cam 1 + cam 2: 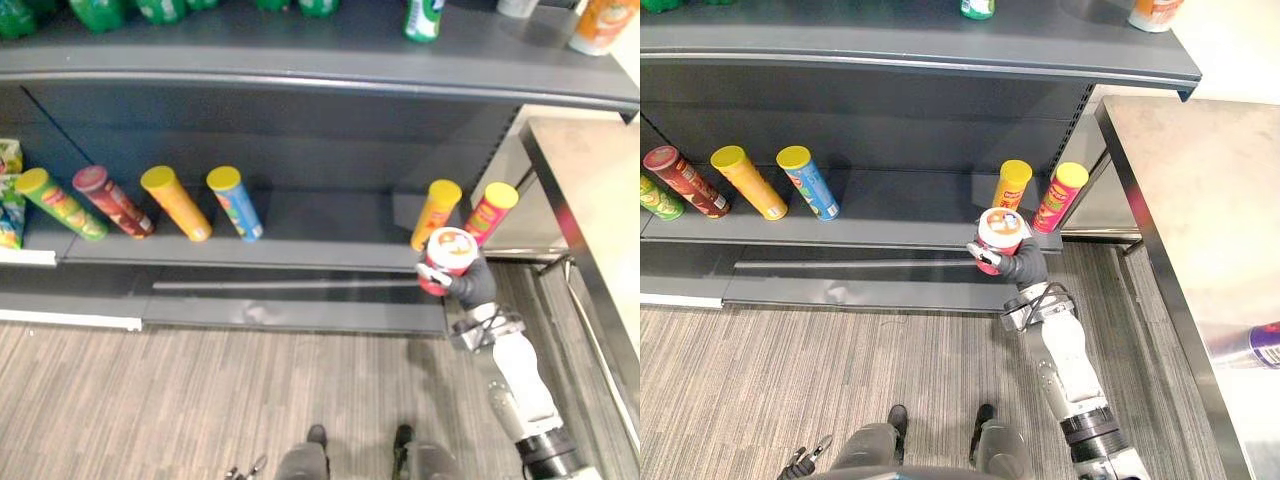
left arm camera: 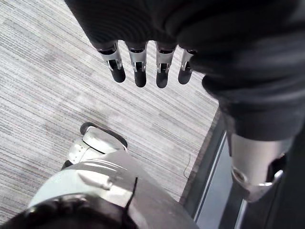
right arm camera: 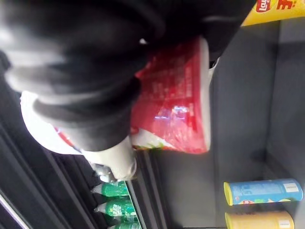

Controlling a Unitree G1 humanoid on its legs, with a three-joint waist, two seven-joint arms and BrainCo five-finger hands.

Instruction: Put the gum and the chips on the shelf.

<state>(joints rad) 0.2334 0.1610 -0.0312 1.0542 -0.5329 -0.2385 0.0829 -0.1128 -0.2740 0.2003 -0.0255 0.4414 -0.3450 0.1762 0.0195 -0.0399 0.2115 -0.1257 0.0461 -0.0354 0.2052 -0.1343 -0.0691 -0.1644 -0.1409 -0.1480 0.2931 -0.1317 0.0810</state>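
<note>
R hand: right hand (image 1: 1025, 268) reached fwd to the front edge of the lower shelf (image 1: 320, 215). Fingers and thumb wrapped round a red chips can (image 1: 998, 235) w/ white lid, lid facing up toward the head cam. Right wrist view confirms a firm grasp on the can body.

Can pos: at the shelf lip, just in front of an orange can (image 1: 436, 213) w/ yellow lid, w/ a pink can (image 1: 490, 212) just beside that. Can't tell if the held can's base touches the shelf.

L hand: left hand (image 2: 139, 71) hangs over the striped floor (image 2: 57, 95), fingers straight, holding nothing.

Other stock on lower shelf, further to the robot's left, all upright: blue can (image 1: 235, 203), orange-yellow can (image 1: 175, 203), dark red can (image 1: 112, 200), green can (image 1: 60, 203).

Upper shelf (image 1: 300, 60): green bottles (image 1: 100, 12) along the back.

Steel table (image 1: 1170, 200) on the robot's right; purple-labelled item (image 1: 1255, 345) on it, cut by the frame edge, can't ID.
</note>
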